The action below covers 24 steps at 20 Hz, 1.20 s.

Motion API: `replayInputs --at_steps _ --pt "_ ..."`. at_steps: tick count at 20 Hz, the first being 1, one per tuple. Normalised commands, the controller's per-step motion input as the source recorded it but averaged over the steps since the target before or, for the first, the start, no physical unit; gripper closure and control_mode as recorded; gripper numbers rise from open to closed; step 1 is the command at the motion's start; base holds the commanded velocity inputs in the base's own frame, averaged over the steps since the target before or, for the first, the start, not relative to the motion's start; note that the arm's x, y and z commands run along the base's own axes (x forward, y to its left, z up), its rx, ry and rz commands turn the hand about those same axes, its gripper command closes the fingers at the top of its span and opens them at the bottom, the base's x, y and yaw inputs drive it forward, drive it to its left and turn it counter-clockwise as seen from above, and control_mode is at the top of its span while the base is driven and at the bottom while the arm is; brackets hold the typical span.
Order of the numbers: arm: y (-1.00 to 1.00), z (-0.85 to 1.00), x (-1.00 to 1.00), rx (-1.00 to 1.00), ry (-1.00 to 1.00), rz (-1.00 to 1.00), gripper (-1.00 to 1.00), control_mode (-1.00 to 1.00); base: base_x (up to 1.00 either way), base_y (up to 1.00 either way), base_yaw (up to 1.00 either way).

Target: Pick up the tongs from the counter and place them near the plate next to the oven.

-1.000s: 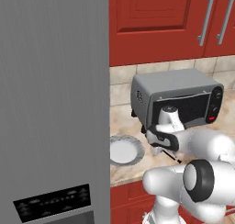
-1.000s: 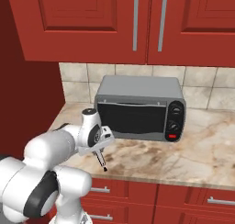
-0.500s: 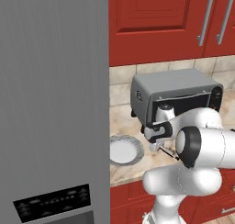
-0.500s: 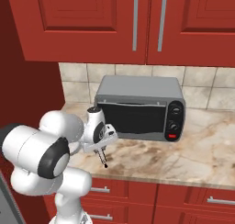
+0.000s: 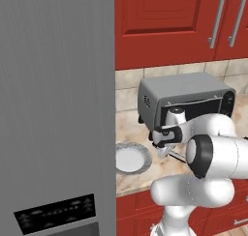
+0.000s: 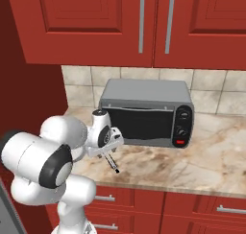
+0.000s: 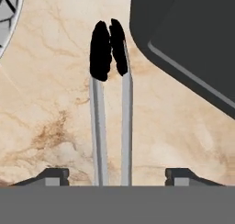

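Observation:
The tongs (image 7: pixel 111 103) are slim and silvery with black tips and run straight up between my fingertips. My gripper (image 7: pixel 118 175) is open, both fingertips standing well clear of the tongs' arms. The tongs (image 6: pixel 112 163) lie flat beneath the hand on the marbled counter (image 6: pixel 192 166), black tip at the stone. The white plate (image 5: pixel 130 158) lies left of my gripper (image 5: pixel 163 149), and its rim (image 7: pixel 7 16) shows at the upper left of the hand view. Just behind stands the grey toaster oven (image 6: pixel 146 113), its corner (image 7: pixel 183 44) close to the tongs' tips.
The tall grey fridge (image 5: pixel 58 109) walls off the left, right beside the plate. Red wall cabinets (image 6: pixel 144 22) hang above the oven. To the right of the oven, bare counter (image 6: pixel 216 156) stretches on. My own white elbow (image 5: pixel 213 157) covers part of the counter front.
The hand has crept a little left toward the plate while the arm's elbow swung in front of the cameras. The tongs stay low before the oven.

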Motion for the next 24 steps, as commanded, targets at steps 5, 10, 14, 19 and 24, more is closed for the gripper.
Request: replayInputs --at_steps 5,10,14,19,24 --pt "0.0 0.36 -0.43 0.0 -0.25 0.01 -1.0 -1.0 0.0 0.0 0.0" --pt "0.0 0.45 -0.44 0.02 -0.25 0.0 -1.0 -1.0 0.0 0.0 0.0" --pt "0.0 0.49 -0.47 0.04 -0.24 0.0 -1.0 -1.0 0.0 0.0 0.0" --pt "0.0 0.52 -0.5 0.05 -0.22 0.0 -1.0 -1.0 0.0 0.0 0.0" --pt "0.06 0.63 -0.57 0.03 -0.21 0.0 -1.0 -1.0 0.0 0.0 0.0"
